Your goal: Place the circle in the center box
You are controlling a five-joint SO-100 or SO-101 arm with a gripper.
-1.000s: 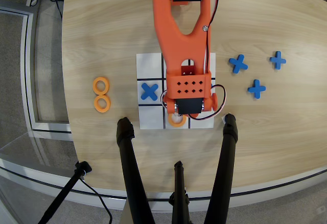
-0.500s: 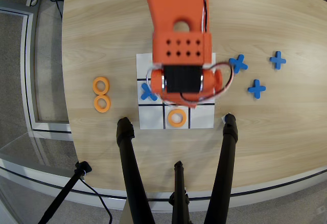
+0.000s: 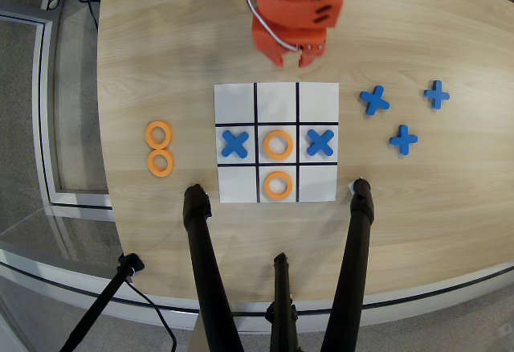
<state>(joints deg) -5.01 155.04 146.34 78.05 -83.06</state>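
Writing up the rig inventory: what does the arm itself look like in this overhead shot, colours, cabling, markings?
In the overhead view only the arm's gripper end shows at the top edge: bright orange blocky plastic shells, a black cylindrical part on top that looks like a motor, and thin white cables looping down its side. The gripper is the same orange, with short stubby fingers. No markings or labels are legible.

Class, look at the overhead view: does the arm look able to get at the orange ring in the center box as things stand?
Probably yes. The orange ring lies flat and uncovered in the center box, with nothing between it and the arm; the blue crosses sit in the neighbouring cells, clear of it.
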